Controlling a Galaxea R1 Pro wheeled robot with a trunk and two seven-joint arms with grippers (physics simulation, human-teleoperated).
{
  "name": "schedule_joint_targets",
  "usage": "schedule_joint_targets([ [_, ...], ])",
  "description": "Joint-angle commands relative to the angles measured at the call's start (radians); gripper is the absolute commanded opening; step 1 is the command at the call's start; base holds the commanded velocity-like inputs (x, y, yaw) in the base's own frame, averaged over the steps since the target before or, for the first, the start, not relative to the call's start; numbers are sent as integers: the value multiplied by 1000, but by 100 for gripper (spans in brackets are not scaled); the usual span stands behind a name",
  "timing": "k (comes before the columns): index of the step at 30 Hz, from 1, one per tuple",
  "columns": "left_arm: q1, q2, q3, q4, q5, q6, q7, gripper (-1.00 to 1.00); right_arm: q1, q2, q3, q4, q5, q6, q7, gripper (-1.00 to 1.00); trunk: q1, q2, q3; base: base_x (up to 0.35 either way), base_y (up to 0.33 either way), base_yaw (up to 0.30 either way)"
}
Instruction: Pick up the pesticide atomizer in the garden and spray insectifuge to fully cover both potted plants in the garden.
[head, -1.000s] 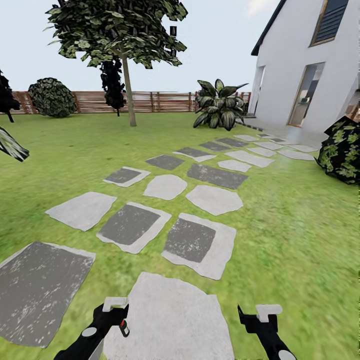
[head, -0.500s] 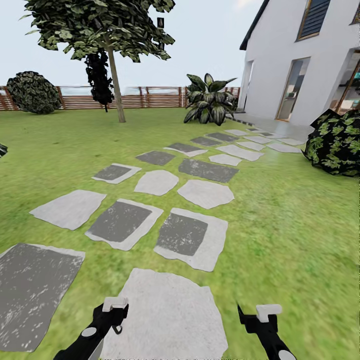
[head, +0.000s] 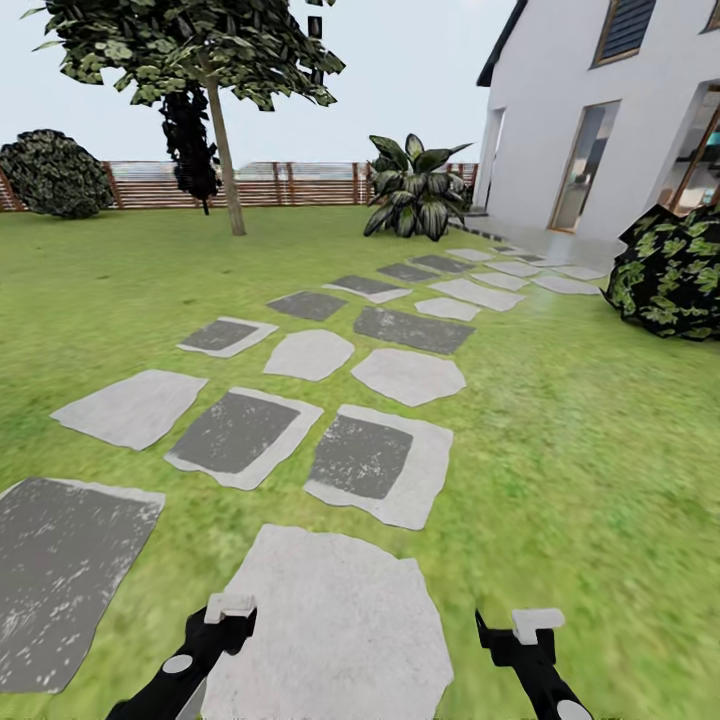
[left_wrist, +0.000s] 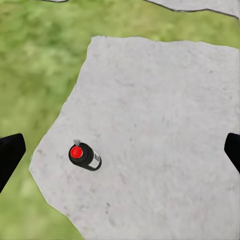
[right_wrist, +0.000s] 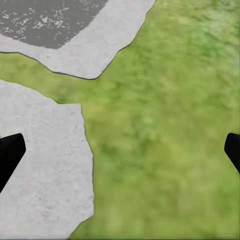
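Stone (left_wrist: 160, 125) bears atomizer (left_wrist: 85, 156) below left pincer (left_wrist: 120, 152).

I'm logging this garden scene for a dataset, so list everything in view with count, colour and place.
pesticide atomizer: one, dark with red top, on the pale stone under the left tool.
stepping stones: many, pale and dark grey, across the grass toward the house.
trees: two, dark green, left of centre.
bushes: three, dark green, far left by the fence, near the house corner, and right.
fence: one, brown, at the back.
house: one, white, right.
left tool: black, open, bottom left.
right tool: black, open, bottom right.
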Motion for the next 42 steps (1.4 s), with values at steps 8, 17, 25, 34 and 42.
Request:
schedule_joint_targets([
  [8,-1,2,7,1,-9,-13,-1,100,0,0,0,0,1,-3,0,100,31,-57,-39,0,0,48],
  [17,-1,4,8,3,-8,-32,-1,100,0,0,0,0,1,-3,0,100,65,-120,-81,0,0,71],
  [25,-1,7,10,40,-8,-105,-1,100,0,0,0,0,1,-3,0,100,96,-176,-119,0,0,71],
  [34,-1,7,10,42,-4,-109,-1,100,0,0,0,0,1,-3,0,100,130,-239,-161,0,0,71],
  [42,-1,7,10,42,-3,-109,-1,100,0,0,0,0,1,-3,0,100,161,-295,-199,0,0,71],
])
